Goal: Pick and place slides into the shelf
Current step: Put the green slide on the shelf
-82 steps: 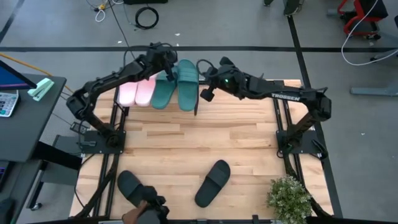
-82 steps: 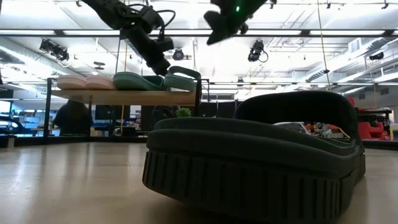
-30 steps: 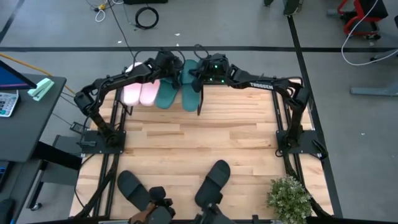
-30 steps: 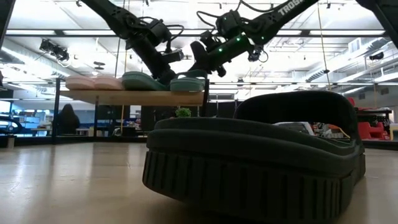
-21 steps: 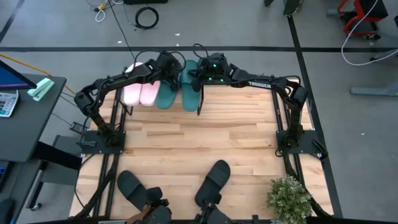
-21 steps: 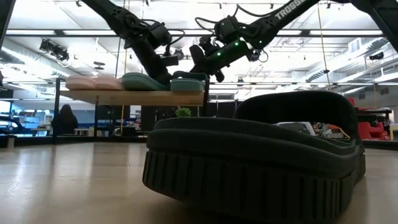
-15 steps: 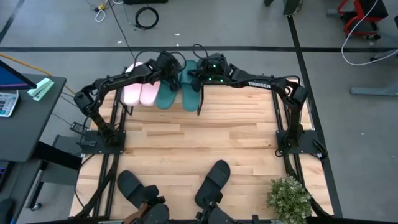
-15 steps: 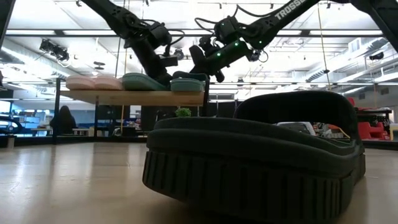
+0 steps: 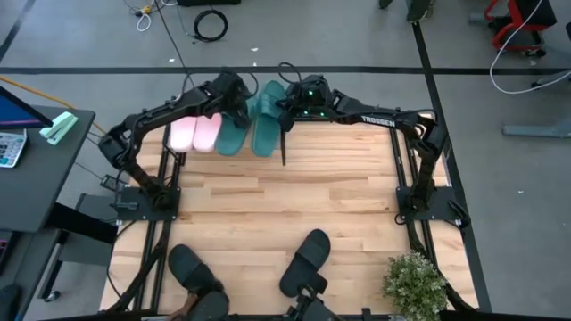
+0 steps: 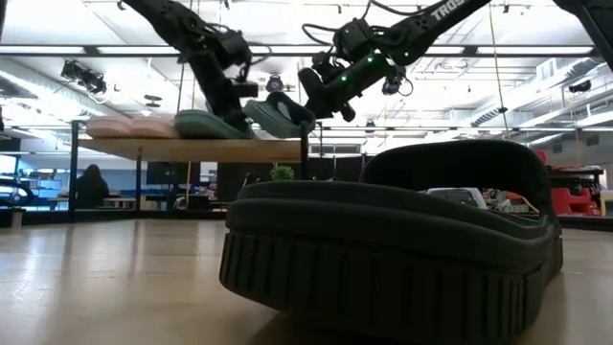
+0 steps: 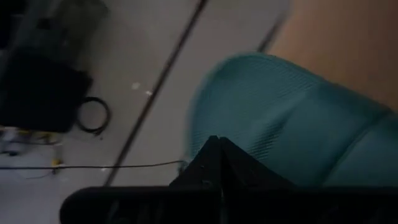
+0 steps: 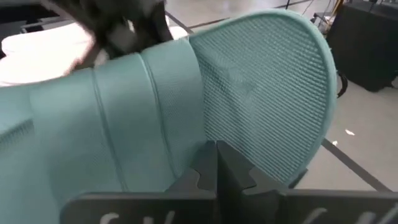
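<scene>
High view: both grippers meet at the shelf (image 9: 234,143), where the right gripper (image 9: 284,109) is clamped on a teal slide (image 9: 265,122) tilted up off the plank; the left gripper (image 9: 237,104) is closed. Settling the teal pair seems the step; next, lower it flat beside its mate (image 9: 234,132). Count: two pink (image 9: 194,132), two teal, two black (image 9: 305,259) on the table (image 9: 294,196).

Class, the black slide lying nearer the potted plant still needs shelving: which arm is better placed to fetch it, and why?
Probably the right: that black slide lies on the right arm's half of the table, though both grippers are now up at the shelf.
</scene>
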Robot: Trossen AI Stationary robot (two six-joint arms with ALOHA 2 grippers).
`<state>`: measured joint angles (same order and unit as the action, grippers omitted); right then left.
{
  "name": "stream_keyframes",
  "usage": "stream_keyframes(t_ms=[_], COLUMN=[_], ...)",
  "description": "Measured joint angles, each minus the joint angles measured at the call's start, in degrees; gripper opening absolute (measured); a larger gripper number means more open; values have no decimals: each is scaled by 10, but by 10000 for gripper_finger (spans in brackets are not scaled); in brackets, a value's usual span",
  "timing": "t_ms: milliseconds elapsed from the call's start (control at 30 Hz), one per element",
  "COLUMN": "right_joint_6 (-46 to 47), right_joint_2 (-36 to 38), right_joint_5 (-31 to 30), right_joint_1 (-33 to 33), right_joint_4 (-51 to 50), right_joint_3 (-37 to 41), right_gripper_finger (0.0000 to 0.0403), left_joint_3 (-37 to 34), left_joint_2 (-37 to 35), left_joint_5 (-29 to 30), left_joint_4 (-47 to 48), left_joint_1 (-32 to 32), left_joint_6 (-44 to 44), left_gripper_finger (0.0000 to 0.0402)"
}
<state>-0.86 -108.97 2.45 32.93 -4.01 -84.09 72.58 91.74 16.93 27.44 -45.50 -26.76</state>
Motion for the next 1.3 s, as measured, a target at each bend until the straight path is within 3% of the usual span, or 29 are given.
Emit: stream_keyframes(t_ms=[100, 467, 1067, 1300], right_joint_6=[-7, -31, -67, -67], right_joint_2=[2, 3, 41, 95], right_joint_5=[1, 11, 10, 5], right_joint_1=[0, -7, -25, -47], right_joint_4=[10, 39, 76, 69], right_joint_3=[2, 4, 4, 3], right_gripper_finger=[0, 4, 90, 90], left_joint_3=[-1, 0, 1, 1], left_joint_2=[-28, -39, -57, -55], left_joint_5=[21, 8, 2, -83], left_joint_4=[13, -26, -105, -120], left_joint_1=[-2, 7, 50, 78], left_joint_6=[-1, 4, -11, -24], left_gripper_finger=[0, 9, 56, 10])
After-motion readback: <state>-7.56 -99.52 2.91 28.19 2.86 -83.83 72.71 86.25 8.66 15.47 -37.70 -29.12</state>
